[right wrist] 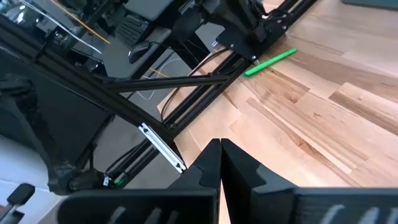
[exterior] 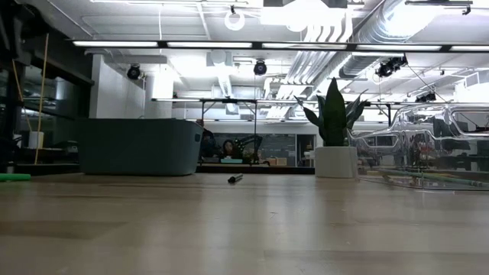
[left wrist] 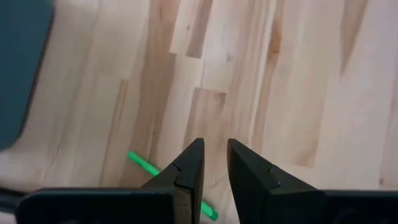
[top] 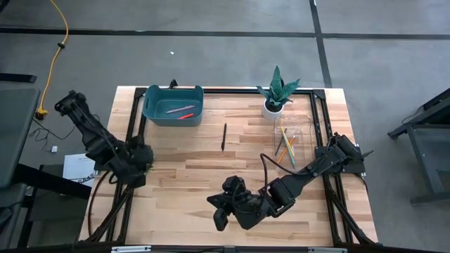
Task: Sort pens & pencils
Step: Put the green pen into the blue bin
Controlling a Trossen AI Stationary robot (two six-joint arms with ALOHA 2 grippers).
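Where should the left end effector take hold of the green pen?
Grip the green pen around mid-shaft, coming straight down. It lies flat on the bare table, partly hidden under the left end effector, so turn the fingers across its length.

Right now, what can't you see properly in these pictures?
- Green pen: in the left wrist view its middle is hidden behind the left hand; in the high view the left arm covers it.
- Inside the teal bin: the low view shows only its wall, so the pens in it are hidden.
- Sticks in the clear box: in the high view too small to count.
- Black pen: in the low view, just a small dark end.
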